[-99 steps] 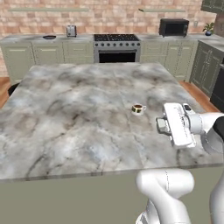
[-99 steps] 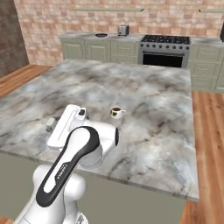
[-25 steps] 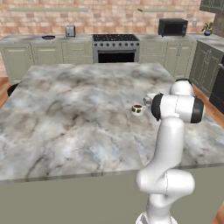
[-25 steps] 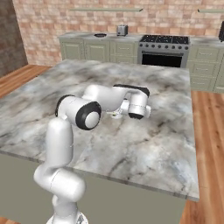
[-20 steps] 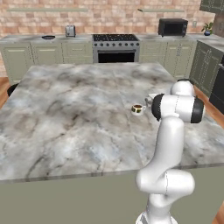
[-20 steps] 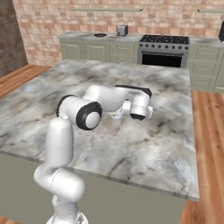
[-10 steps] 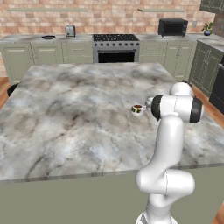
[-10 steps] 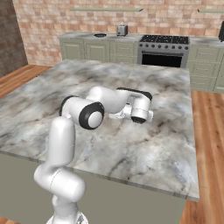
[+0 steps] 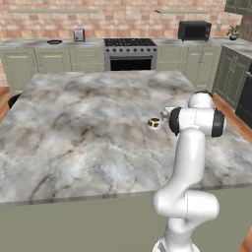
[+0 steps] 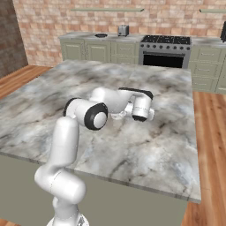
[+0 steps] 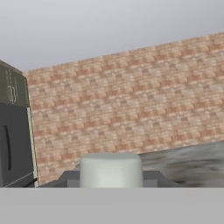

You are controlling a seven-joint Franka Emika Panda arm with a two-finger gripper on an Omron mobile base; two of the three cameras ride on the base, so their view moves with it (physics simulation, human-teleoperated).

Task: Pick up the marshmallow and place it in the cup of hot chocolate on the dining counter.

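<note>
Marshmallow in hand, near the cup

My pincer point(image 11: 111, 183) grips the marshmallow point(image 11: 111, 169) by its sides; it looks soft and light, so I squeeze gently.

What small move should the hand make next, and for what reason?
Probably carry the marshmallow across until it is above the cup of hot chocolate, then release it. The hand view shows the white piece clamped between the two dark fingertips, looking level at the brick wall and not down. In the left base view the cup stands on the dining counter just left of the arm.
</note>
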